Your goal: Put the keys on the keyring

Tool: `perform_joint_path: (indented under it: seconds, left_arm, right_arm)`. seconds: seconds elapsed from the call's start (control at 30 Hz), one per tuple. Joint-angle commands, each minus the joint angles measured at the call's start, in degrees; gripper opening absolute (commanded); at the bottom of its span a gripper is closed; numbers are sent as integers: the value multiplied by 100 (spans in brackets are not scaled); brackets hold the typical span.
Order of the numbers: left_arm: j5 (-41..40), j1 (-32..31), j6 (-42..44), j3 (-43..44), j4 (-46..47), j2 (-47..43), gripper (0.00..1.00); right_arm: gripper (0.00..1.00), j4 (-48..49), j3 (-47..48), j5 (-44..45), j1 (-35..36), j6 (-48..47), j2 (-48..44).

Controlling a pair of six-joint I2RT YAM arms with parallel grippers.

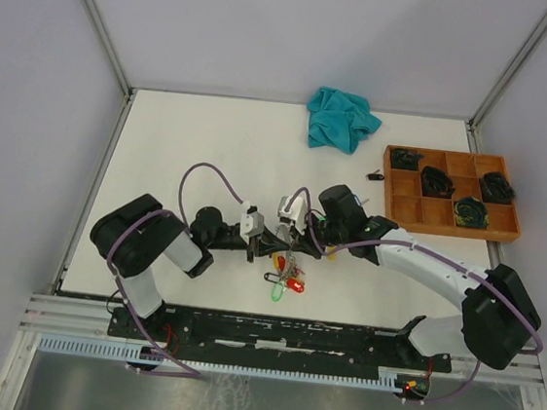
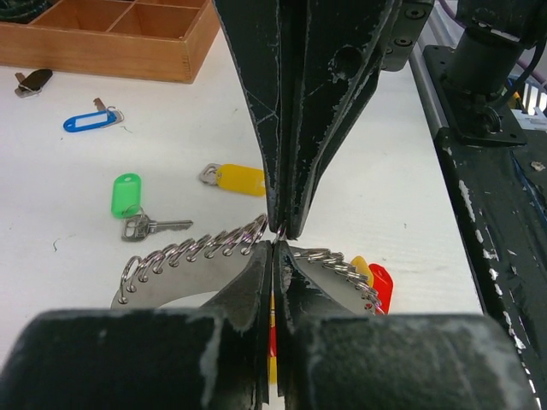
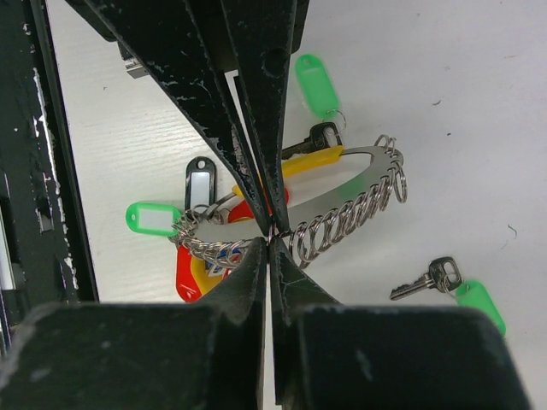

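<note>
The keyring is a silver ring strung with several small split loops. It is held above the table between both grippers. My left gripper is shut on it, and my right gripper is shut on it at the same spot, tip to tip. In the top view they meet at mid-table, left gripper and right gripper. Red, yellow and green tagged keys hang from the ring. Loose on the table lie a green-tagged key, a yellow tag and a blue tag.
A wooden compartment tray with dark items stands at the right. A teal cloth lies at the back. A small black fob lies left of the tray. Another green-tagged key lies under the right wrist.
</note>
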Motion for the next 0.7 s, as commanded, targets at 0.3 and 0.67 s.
perform_joint_path:
  seconds: [0.3,0.67]
  left_arm:
    - [-661,-194,1764,91,-1707,-1103,3]
    - [-1784,-681,2600,110,-2619,-1627,3]
  right_arm:
    - [76,-87,555,1228,71,533,-767]
    - [78,-394,591,1532,66,-7,-1725]
